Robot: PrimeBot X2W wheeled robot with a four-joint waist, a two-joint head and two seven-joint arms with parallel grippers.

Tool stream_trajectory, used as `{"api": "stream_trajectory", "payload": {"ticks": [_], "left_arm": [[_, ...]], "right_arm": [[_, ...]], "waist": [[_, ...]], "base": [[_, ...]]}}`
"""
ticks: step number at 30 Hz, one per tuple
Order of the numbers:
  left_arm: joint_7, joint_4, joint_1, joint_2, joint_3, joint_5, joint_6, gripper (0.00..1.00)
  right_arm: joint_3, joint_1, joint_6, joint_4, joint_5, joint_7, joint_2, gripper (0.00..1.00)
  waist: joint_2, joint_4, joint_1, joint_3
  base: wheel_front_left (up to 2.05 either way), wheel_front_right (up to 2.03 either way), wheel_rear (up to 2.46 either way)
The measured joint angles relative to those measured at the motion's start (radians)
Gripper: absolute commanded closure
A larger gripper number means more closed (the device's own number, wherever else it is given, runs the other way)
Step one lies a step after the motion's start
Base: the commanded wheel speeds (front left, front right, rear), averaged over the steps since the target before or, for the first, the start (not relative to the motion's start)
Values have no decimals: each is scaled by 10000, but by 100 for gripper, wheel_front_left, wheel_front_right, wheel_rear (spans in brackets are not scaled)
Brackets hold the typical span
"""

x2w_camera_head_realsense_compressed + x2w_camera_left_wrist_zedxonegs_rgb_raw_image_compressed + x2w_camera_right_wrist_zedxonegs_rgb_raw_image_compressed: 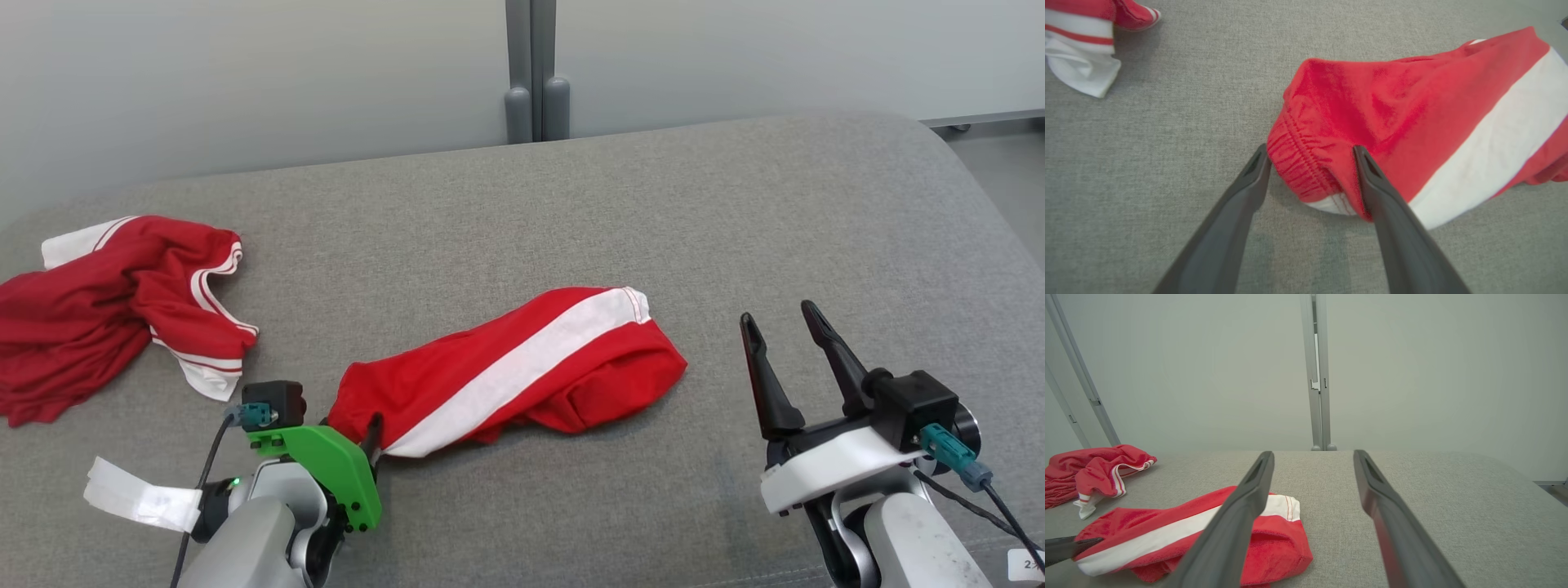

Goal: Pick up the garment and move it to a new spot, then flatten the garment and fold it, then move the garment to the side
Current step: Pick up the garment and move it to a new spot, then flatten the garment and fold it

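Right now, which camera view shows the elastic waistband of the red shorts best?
Left wrist view: the waistband is close, its gathered stitching plain. Head view shows that end small, by the left gripper; right wrist view, far, without detail.

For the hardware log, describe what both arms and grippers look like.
Left gripper: long dark tapering fingers, a bright green mount, a black camera block with a teal plug, a dark cable, a white tape tag and a pale grey forearm. Right gripper: matching dark fingers, a white mount, a black block, teal connector and black cable.
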Motion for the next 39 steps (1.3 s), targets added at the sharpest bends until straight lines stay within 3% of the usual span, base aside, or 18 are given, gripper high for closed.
{"api": "stream_trajectory", "payload": {"ticks": [13, 21, 30, 39], "left_arm": [[-625, -1039, 457, 153, 384, -221, 92, 0], [-1212, -1998, 807, 142, 523, -234, 117, 0], [-1384, -3122, 960, 50, 77, -90, 320, 0], [-1818, -4460, 942, -44, -142, 529, 627, 0]], "right_arm": [[-6, 127, 6, -4, -6, 0, -17, 0], [-184, 136, 115, 278, -35, 0, -451, 0], [-456, -517, 343, 1269, 265, 418, -874, 0], [-497, -1660, 458, 2013, 583, 784, -872, 0]], "waist": [[0, 157, 0, -195], [0, 273, 0, -261], [0, 802, 0, -107], [0, 1458, 0, 315]], "base": [[0, 0, 0], [0, 0, 0], [0, 0, 0], [0, 0, 0]]}}
